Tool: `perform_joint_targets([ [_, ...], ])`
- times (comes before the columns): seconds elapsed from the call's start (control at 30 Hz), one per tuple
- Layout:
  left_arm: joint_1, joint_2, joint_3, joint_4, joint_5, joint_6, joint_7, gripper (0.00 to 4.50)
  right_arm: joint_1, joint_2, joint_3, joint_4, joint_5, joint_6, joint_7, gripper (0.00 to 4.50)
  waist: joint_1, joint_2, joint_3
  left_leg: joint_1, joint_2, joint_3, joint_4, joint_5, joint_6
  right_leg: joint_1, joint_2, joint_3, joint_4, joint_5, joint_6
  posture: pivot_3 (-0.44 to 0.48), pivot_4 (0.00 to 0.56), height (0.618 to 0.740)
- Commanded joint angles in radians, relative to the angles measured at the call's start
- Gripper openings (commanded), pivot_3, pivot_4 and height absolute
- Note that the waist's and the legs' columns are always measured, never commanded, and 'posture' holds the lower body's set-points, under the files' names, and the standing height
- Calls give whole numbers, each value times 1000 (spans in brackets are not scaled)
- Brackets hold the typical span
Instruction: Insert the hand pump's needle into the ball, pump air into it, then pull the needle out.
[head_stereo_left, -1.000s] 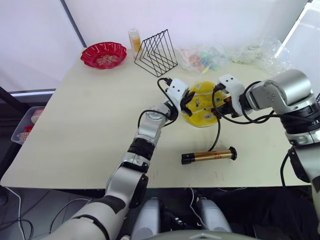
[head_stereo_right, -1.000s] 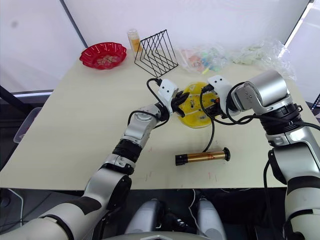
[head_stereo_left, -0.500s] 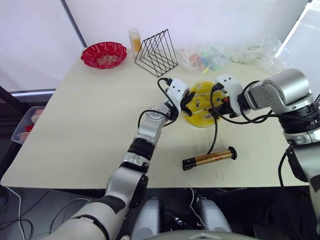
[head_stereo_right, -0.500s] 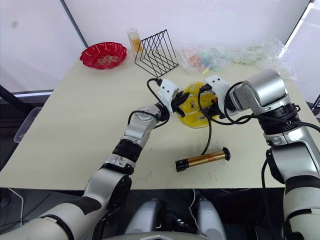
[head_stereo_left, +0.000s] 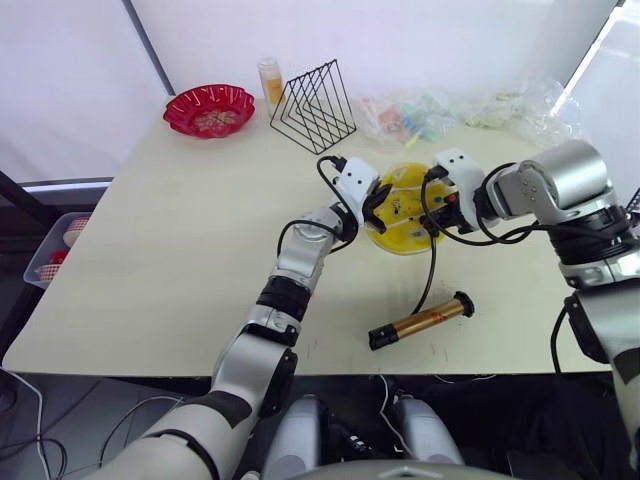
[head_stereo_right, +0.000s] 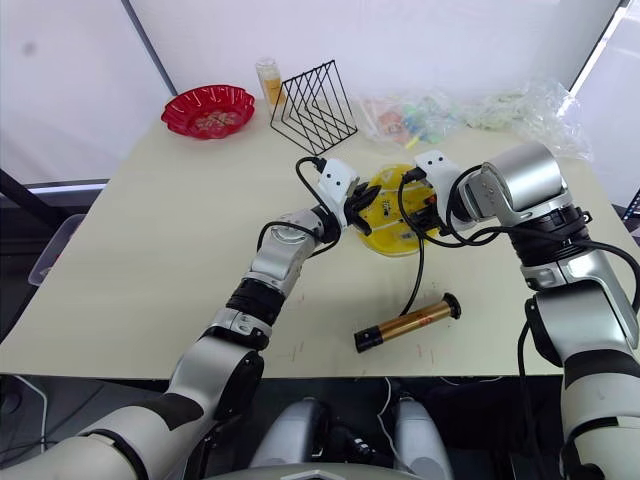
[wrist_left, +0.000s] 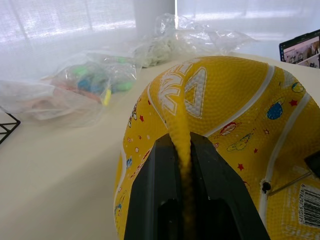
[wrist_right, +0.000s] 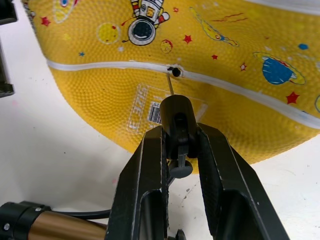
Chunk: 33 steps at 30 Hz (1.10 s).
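A deflated yellow ball (head_stereo_left: 402, 208) with cartoon prints lies mid-table. My left gripper (head_stereo_left: 374, 203) is shut on a raised fold of the ball (wrist_left: 181, 145) at its left side. On the ball's right, my right gripper (wrist_right: 176, 145) is shut on the black fitting of the needle (wrist_right: 170, 86), whose thin pin tip meets the ball's valve hole (wrist_right: 175, 71). The black hose (head_stereo_left: 432, 272) runs down to the hand pump (head_stereo_left: 420, 321), a gold-bronze cylinder lying tilted on the table nearer me.
At the back of the table sit a red bowl (head_stereo_left: 208, 108), a black wire rack (head_stereo_left: 313, 104), a small bottle (head_stereo_left: 269, 78) and clear plastic bags (head_stereo_left: 470, 108). A bin (head_stereo_left: 55, 248) stands off the table's left edge.
The hand pump has swung on the table, its left end sliding nearer me and to the right, so it lies more tilted. Both grippers keep their holds at the ball.
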Motion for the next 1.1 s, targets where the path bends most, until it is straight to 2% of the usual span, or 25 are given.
perform_joint_targets([
  [0.03,5,-9,-13,-34,2,-11,0,51,-22,-14,-35,22,-53,-28,-26,301,0,0,0,0,0,0,0,0,0,0,0,0,1,0,0,0,150,740],
  [0.37,0,-2,-7,-3,0,-16,4,51,-29,-22,-49,36,-62,-38,-14,301,-1,0,0,0,0,-1,7,0,0,0,0,0,7,0,0,0,150,740],
  [1.1,11,-8,-23,-3,0,-18,-12,51,-31,-1,-55,4,-57,-70,17,301,-3,0,0,0,0,-1,7,0,0,0,0,0,7,0,0,0,150,740],
])
